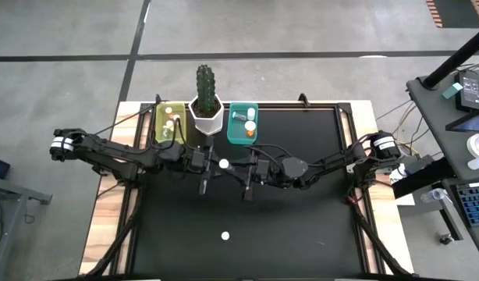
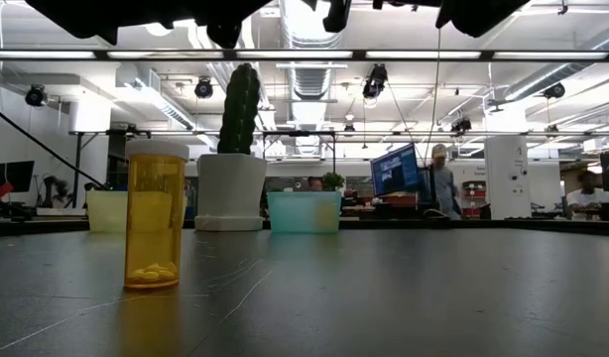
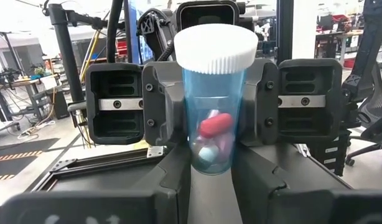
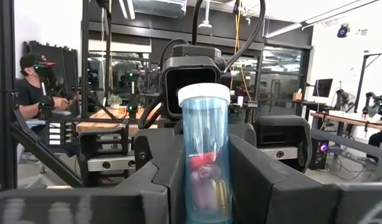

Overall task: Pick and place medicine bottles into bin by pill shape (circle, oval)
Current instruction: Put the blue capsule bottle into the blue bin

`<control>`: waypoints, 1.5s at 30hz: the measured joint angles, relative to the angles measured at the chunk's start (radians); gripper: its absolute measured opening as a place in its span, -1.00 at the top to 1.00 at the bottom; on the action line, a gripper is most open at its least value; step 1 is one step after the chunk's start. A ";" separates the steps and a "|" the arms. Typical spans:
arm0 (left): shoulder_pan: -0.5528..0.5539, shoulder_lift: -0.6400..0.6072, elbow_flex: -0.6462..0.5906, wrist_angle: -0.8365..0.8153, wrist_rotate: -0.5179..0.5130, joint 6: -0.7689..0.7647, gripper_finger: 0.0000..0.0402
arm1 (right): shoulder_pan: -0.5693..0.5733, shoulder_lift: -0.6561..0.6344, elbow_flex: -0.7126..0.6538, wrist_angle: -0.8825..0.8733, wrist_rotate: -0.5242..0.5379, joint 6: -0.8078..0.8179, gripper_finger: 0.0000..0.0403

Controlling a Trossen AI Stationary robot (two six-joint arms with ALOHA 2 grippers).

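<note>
Overhead, both arms meet above the black table (image 1: 302, 226), the left gripper (image 1: 202, 162) and right gripper (image 1: 251, 168) facing each other with a blue bottle (image 3: 216, 106) between them; both sets of fingers press its sides. An orange bottle (image 2: 156, 213) stands alone near the table's front. At the far edge sit a yellow bin (image 1: 170, 122), cactus pot (image 1: 206, 117) and teal bin (image 1: 243, 123). Beyond lies a bright workshop with people at desks.

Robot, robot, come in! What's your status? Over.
Left hand and right hand both clamped on one blue bottle, above mid-table. Orange bottle waits on the mat. Cactus pot stands beside teal tub.
</note>
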 joint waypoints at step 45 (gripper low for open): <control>0.069 -0.011 0.005 -0.213 -0.081 0.122 0.62 | 0.000 -0.309 -0.002 -0.641 0.082 0.146 0.31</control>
